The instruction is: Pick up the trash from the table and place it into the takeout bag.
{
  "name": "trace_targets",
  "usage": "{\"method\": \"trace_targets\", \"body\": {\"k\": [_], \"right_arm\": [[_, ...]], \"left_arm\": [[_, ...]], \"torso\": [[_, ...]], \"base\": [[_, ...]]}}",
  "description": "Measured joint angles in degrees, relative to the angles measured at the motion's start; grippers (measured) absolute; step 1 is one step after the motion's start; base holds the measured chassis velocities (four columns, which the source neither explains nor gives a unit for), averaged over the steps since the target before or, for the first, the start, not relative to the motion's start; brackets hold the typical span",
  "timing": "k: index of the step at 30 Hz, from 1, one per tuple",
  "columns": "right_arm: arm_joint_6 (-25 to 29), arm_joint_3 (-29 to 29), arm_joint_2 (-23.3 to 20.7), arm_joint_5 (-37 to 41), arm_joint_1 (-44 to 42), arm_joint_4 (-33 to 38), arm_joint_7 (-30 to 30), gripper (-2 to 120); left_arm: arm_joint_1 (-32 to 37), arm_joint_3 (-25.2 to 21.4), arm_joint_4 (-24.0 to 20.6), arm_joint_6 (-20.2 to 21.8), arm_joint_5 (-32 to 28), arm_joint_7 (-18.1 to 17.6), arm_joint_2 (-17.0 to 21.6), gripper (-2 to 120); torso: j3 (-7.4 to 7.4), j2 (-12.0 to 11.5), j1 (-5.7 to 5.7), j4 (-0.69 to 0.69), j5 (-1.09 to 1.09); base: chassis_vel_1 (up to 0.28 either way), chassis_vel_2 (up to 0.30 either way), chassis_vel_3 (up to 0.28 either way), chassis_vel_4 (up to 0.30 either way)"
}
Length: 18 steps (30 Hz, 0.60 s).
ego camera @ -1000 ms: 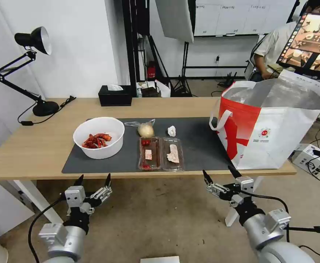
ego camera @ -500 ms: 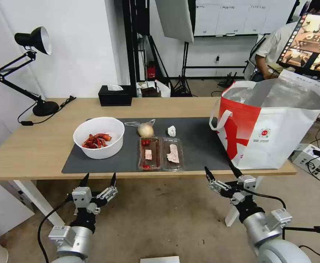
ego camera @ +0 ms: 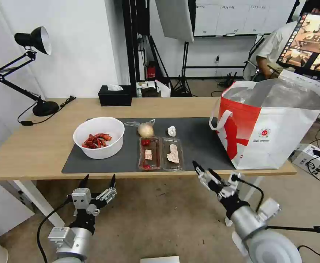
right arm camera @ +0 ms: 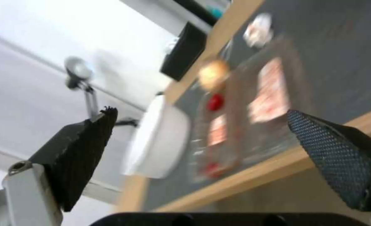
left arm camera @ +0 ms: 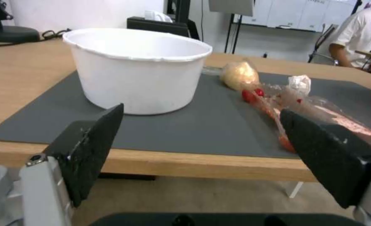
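Here, in the head view, nothing of the trash had yet gone into the takeout bag (ego camera: 273,128), which stood upright and open at the mat's (ego camera: 200,142) right end on the table (ego camera: 32,146). On the mat lay the white bowl (ego camera: 99,137) of red scraps toward its left end, the clamshell tray (ego camera: 161,153) near its front edge at the middle, the clear bag with the beige lump (ego camera: 145,128) just behind the tray, and the crumpled tissue (ego camera: 171,130) beside that lump. The left gripper (ego camera: 98,180) hung above table height at the mat's front edge, in front of the bowl, its fingers spread apart and holding nothing. The right gripper (ego camera: 203,171) sat above table height at the front edge, to the right of the tray, tilted toward it, fingers parted and empty.

From the left wrist view, the two black pads (left arm camera: 91,150) stood wide apart, with the bowl (left arm camera: 137,70) on the mat between them and the tray (left arm camera: 319,110) off to one side.

In the right wrist view, blurred, the pads (right arm camera: 78,157) were likewise apart, framing the tray (right arm camera: 252,106) at the mat's edge.

The step in hand seemed to be the reach for the first piece, probably the tray. The next move would call for bringing the right gripper left and down to the tray and closing on the tray's thin rim without crushing it or spilling the leftovers.
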Motion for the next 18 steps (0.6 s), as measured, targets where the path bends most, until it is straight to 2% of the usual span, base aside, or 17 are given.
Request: {"method": "trace_targets", "body": {"k": [3,6,9,10,14,18], "right_arm": [[1.70,-3.40,1.37,11.56,4.50,0.57,10.81,100],[3.68,-5.55,2.28,13.75,6.13,0.55,14.17,100],[5.58,-7.41,3.30,14.26,7.10,0.36,16.46,100],[8.23,-9.22,4.83,14.33,7.92,-0.13,19.20,100],[11.91,-10.95,7.92,12.70,8.92,-2.00,22.72,100],[13.26,-11.29,9.31,11.92,10.09,-3.53,24.55,100]], "left_arm": [[0.08,-0.05,0.20,-0.62,0.00,0.01,0.01,100],[0.11,-0.10,0.44,-1.08,0.00,0.07,0.01,100],[0.17,-0.13,0.57,-1.21,-0.01,0.14,0.01,100],[0.24,-0.27,0.79,-1.22,-0.01,0.19,0.01,100],[0.24,-0.55,1.42,-1.24,0.05,0.25,0.01,100],[0.17,-0.65,2.04,-1.25,0.15,0.29,0.01,100]], "torso": [[0.00,0.00,0.00,0.00,0.00],[0.00,0.00,0.00,0.00,-0.01],[0.00,0.00,0.00,0.00,-0.01],[0.00,0.00,0.00,0.01,0.00],[0.00,0.00,0.00,0.00,0.00],[0.00,0.00,0.00,0.00,0.00]], "base": [[0.000,0.000,0.000,0.000],[0.000,0.000,0.000,0.000],[0.000,0.000,0.000,0.000],[0.000,0.000,0.000,0.000],[0.000,0.000,0.000,0.000],[0.000,0.000,0.000,0.000]]}}
